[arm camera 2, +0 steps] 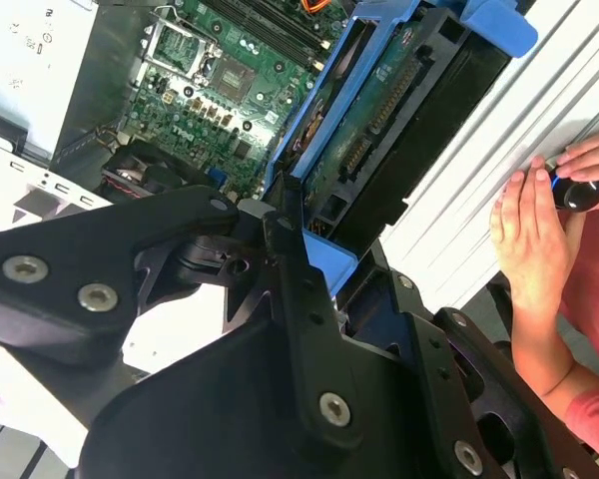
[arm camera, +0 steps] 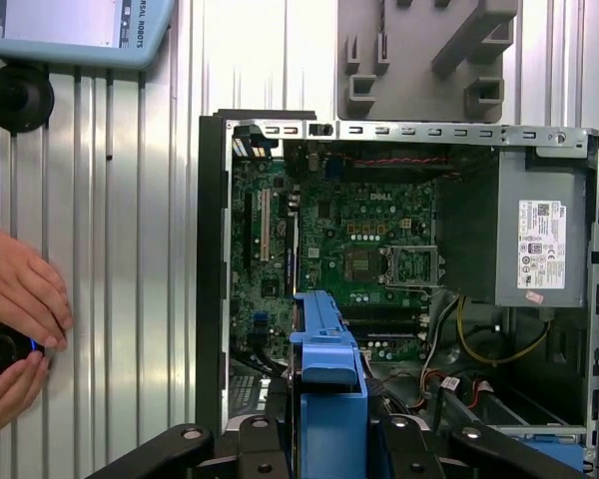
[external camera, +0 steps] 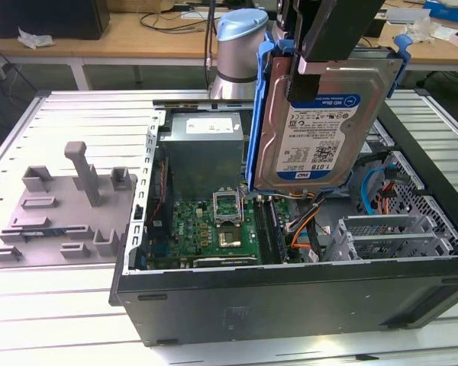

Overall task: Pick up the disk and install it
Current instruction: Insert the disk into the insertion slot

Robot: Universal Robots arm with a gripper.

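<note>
Gripping disk (external camera: 318, 133) in its blue carrier, upright & mid-air over open PC case (external camera: 290, 309), w/ end effector (external camera: 309, 76) clamped on its top edge; pickup done, install in metal cage (external camera: 382, 236) not yet.

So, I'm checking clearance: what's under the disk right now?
Below the disk lies the open computer case, with its motherboard and orange cables visible. The spot straight beneath is hidden by the disk itself.

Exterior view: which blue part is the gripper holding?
The blue carrier frame around the disk, up above the case; the other blue piece sits low inside it.
</note>
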